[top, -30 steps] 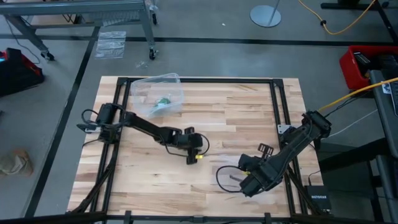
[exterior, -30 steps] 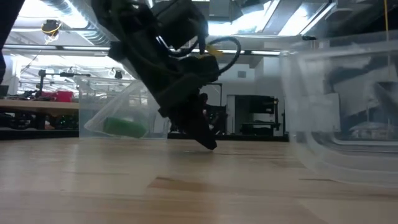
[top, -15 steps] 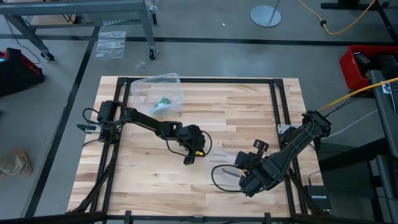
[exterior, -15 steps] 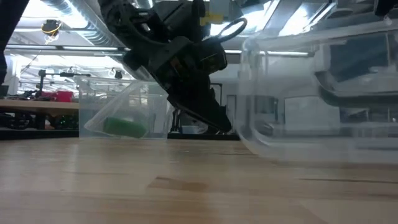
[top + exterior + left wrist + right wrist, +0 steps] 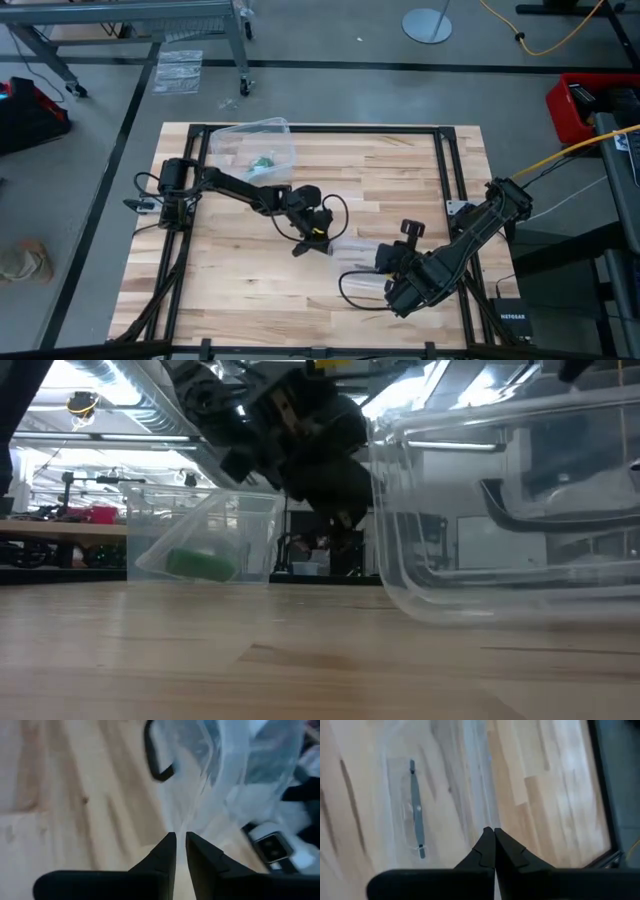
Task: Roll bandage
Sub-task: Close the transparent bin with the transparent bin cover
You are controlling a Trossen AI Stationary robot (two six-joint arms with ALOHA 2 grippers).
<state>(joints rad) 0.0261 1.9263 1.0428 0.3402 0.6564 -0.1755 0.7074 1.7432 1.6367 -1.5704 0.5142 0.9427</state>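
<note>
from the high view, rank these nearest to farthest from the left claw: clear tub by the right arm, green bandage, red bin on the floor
From the left claw:
1. Clear tub, right beside it, mid-table.
2. Green bandage, in the clear container at the table's far left.
3. Red bin, on the floor, far right.

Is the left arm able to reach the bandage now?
Probably not yet: the bandage sits inside a clear tub near the table's back edge, and the left tool is mid-table against another clear tub.

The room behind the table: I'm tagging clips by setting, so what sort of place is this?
Probably a robotics lab or workshop. The concrete floor carries a wheeled metal frame and a yellow cable; in the low view, workbenches stand under exposed ceiling ducts.
</note>
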